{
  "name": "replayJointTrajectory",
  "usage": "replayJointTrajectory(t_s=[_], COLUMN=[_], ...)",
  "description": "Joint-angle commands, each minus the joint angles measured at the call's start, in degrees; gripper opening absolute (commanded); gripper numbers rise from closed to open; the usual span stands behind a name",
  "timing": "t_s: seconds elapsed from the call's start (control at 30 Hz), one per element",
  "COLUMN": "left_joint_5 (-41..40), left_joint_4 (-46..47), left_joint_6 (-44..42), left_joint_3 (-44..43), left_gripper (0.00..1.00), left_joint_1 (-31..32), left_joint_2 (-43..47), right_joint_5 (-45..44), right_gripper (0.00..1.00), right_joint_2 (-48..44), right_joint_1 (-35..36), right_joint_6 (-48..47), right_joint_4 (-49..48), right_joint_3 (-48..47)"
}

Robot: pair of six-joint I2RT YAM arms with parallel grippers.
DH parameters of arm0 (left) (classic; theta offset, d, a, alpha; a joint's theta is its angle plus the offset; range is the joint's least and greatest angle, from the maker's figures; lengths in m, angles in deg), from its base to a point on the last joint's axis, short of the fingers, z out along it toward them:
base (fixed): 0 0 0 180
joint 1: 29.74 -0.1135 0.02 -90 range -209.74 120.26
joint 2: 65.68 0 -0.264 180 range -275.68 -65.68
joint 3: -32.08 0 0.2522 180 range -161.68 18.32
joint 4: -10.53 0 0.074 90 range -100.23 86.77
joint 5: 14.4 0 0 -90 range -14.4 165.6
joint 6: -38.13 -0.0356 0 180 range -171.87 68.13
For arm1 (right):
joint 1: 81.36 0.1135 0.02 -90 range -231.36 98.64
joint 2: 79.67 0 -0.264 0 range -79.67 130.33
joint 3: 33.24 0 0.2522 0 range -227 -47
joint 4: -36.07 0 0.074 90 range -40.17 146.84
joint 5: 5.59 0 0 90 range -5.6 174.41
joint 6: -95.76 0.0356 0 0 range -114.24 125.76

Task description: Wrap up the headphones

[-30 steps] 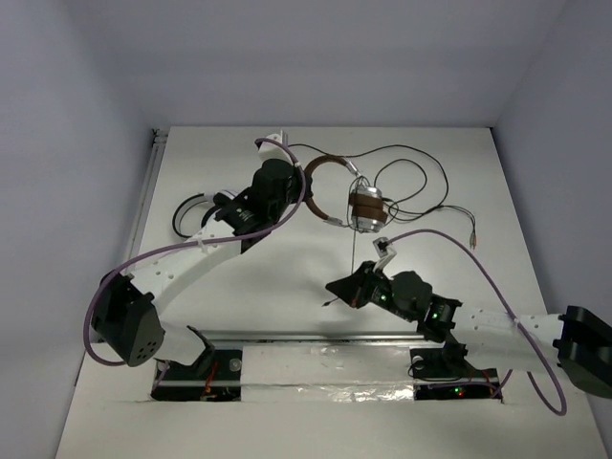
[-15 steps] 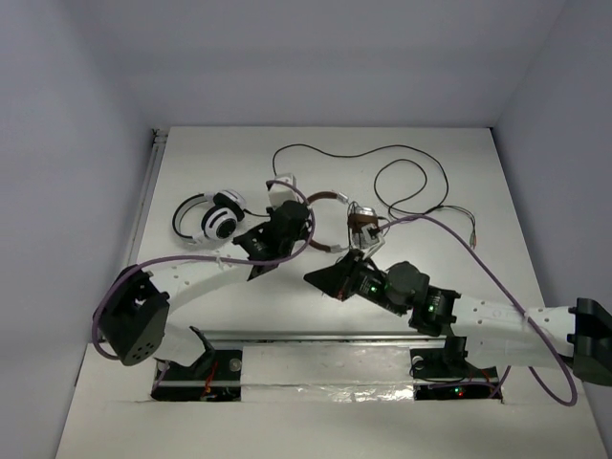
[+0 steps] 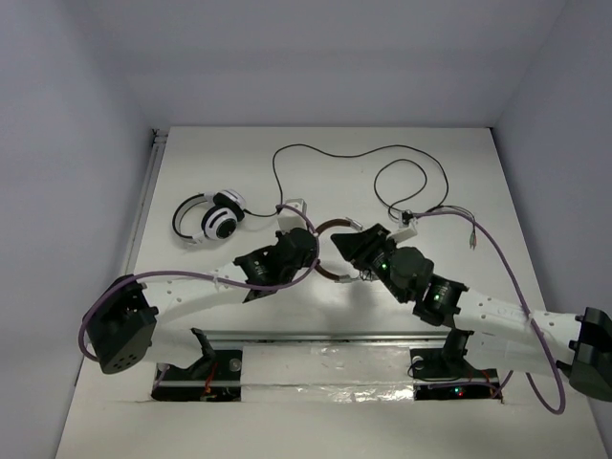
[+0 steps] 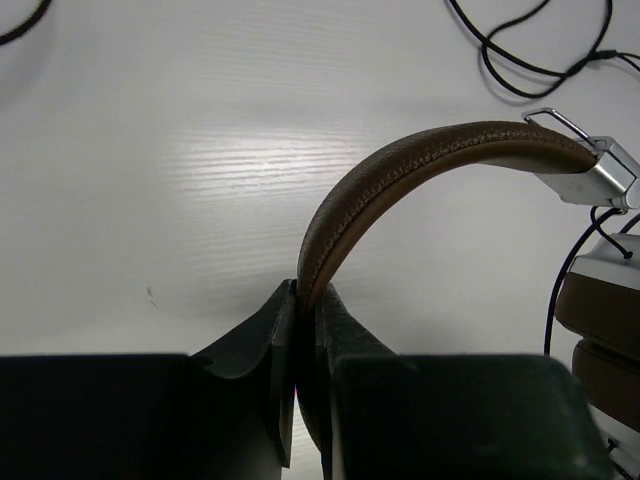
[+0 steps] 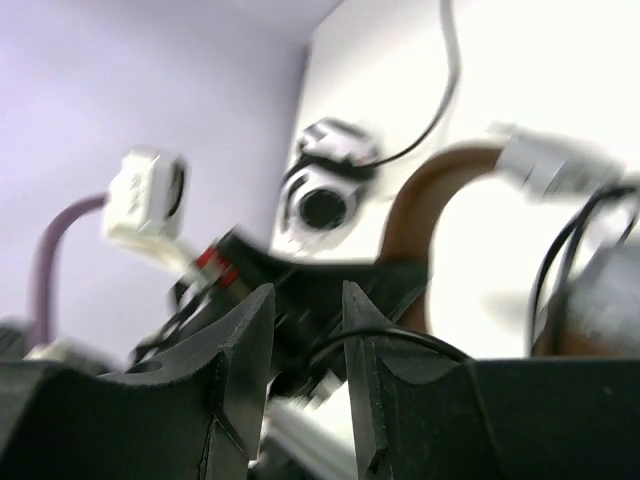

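Note:
The headphones' brown headband (image 4: pixel 420 165) arches up out of my left gripper (image 4: pixel 308 295), which is shut on its middle. A silver yoke (image 4: pixel 590 170) and a brown ear pad (image 4: pixel 605 320) show at the right of the left wrist view. From above, only an arc of the headphones (image 3: pixel 335 227) shows between the two grippers; the earcups are mostly hidden under the right one. My right gripper (image 5: pixel 305 300) stands open close to the headband (image 5: pixel 420 210), with the thin black cable (image 5: pixel 400 340) draped across its right finger, not clamped. The rest of the cable (image 3: pixel 411 153) loops over the far table.
A white-and-black headset (image 3: pixel 215 215) lies at the far left, also in the blurred right wrist view as a headset (image 5: pixel 325 195). Loose wire ends (image 3: pixel 470 229) lie at the right. A metal rail (image 3: pixel 325 337) runs along the near edge by the arm bases.
The left arm has drawn the headphones nearer, uncovering the white-and-black headset. The right gripper has opened and swung up and forward to the headband.

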Motion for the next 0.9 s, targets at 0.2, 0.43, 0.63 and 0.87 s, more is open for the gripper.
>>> replayJointTrajectory(t_s=[0.2, 0.43, 0.63, 0.87], left_joint_5=[7.3, 10.2, 11.0, 8.0], left_joint_4=[0.1, -0.8, -3.5, -2.8], left_joint_6=[4.4, 4.9, 4.2, 2.0], left_joint_3=[0.7, 0.4, -1.4, -2.4], left_gripper=[0.0, 0.0, 0.0, 0.0], left_joint_1=[2.2, 2.7, 2.7, 1.1], left_joint_2=[2.3, 0.3, -0.7, -2.7], right_joint_5=[-3.9, -3.7, -1.5, -2.5], right_gripper=[0.45, 0.48, 0.5, 0.75], right_joint_2=[4.9, 13.1, 17.6, 10.5], right_joint_1=[-7.8, -12.7, -16.7, -19.0], right_joint_6=[-9.0, -10.2, -11.6, -20.5], right_joint_4=[0.5, -3.3, -5.2, 3.1], right_joint_3=[-5.2, -8.0, -10.0, -16.1])
